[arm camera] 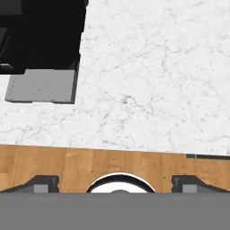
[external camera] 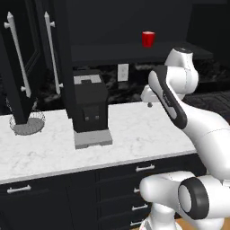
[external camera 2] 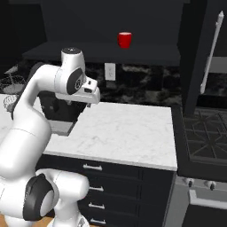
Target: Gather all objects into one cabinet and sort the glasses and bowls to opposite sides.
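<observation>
A glossy red mug [external camera: 148, 39] [external camera 2: 124, 40], one of the glasses, stands alone on the dark shelf of the open black wall cabinet [external camera: 112, 55] [external camera 2: 88, 52]. My gripper [external camera: 149, 103] [external camera 2: 91, 100] hangs well below that shelf, over the white marble counter [external camera: 134, 130] [external camera 2: 128, 128], and points down at it. In the hand view the gripper [arm camera: 117, 184] is open, its two dark fingertips [arm camera: 45, 183] far apart with nothing between them. The bowls are out of view.
A black coffee machine [external camera: 90, 112] [arm camera: 40, 36] stands on the counter left of the gripper. Further left, a wire basket [external camera: 28, 122] sits under an open cabinet door with a white bar handle [external camera: 18, 58]. A stove [external camera 2: 204, 137] borders the counter's right end. Drawers [external camera: 143, 168] run below.
</observation>
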